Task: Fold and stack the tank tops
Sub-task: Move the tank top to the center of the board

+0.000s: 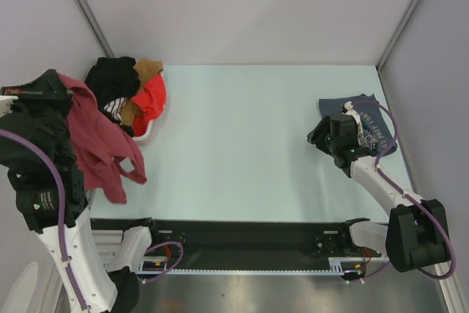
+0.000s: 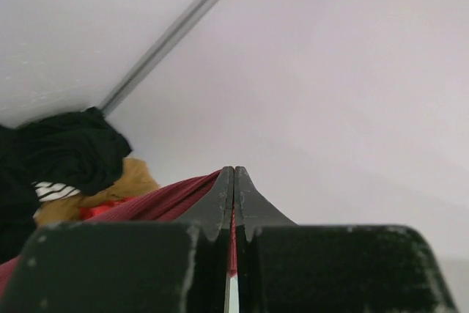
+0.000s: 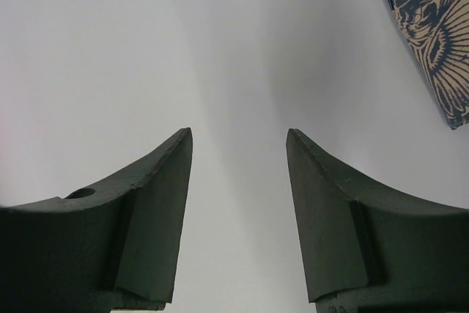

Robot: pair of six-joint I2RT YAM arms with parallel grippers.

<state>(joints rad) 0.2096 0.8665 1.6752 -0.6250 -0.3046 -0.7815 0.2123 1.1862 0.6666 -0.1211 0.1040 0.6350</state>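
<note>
Left claw [image 2: 233, 181] pinches the maroon tank top [image 1: 99, 144] aloft; right claw [image 3: 238, 137] is spread beside the blue-grey tank top [image 1: 374, 126].
The left claw's fingers press together on a fold of maroon cloth, which hangs over the left edge of the table [image 1: 242, 144], near a heap of clothes [image 1: 124, 93]. The right claw holds nothing, low over the table just beside the folded blue-grey tank top at the far right, graphic up.
</note>
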